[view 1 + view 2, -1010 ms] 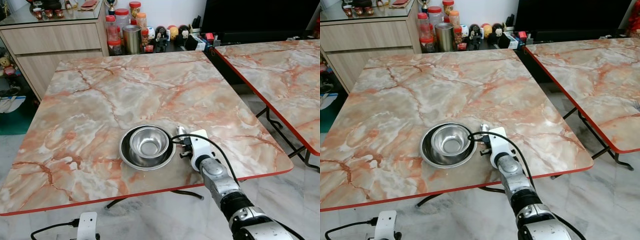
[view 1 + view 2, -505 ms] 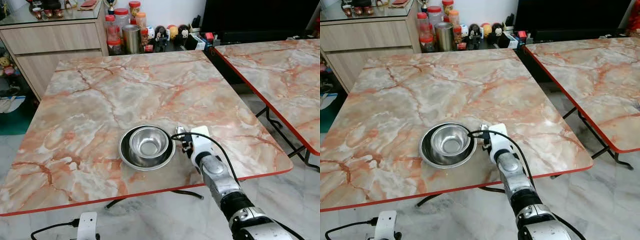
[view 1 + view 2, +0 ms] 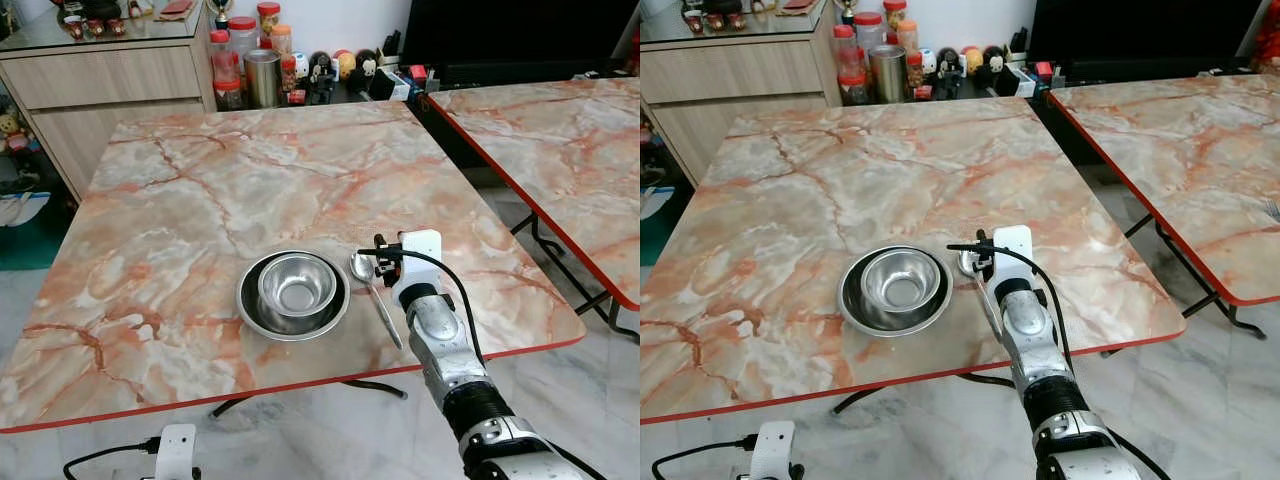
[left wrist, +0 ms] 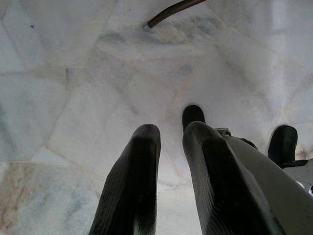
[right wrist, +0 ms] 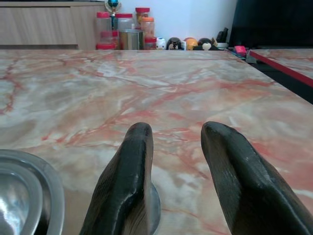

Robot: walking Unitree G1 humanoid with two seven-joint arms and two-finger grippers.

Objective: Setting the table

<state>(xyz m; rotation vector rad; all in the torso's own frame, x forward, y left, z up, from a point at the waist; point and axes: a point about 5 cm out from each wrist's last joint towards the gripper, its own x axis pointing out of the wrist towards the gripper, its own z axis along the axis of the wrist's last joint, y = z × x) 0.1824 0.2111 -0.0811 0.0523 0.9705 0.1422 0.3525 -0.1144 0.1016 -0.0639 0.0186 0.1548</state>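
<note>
**Spoon Laid Beside Nested Bowls; Right Gripper Empty Above Desk**

The marble-patterned desk (image 3: pixel 200 200) carries a wide steel dish (image 3: pixel 293 295) near its front edge; a smaller steel bowl (image 3: pixel 297 283) sits inside the dish, upright; a metal spoon (image 3: pixel 373 292) lies flat on the desk just beside the dish, on the robot's right side of it, with its bowl end away from the robot and its handle running toward the front edge; spoon and dish appear apart, though the gap is narrow.

The right gripper (image 5: pixel 173 161) is positioned over the desk at the spoon's bowl end; its fingers (image 5: pixel 128 176) stand apart with nothing between them; the rounded spoon end shows beneath one finger in the right wrist view, and the dish rim lies to one side. A black cable (image 3: pixel 440 290) loops over the right wrist housing.

The left gripper (image 4: pixel 168 142) hangs idle below desk level over the pale tiled floor (image 4: pixel 63 73); its fingers stand slightly apart and hold nothing.

A second desk (image 3: pixel 560 130) of the same pattern stands to the robot's right; a wooden cabinet (image 3: pixel 100 80) and a row of jars (image 3: pixel 250 60) stand beyond the far edge.
</note>
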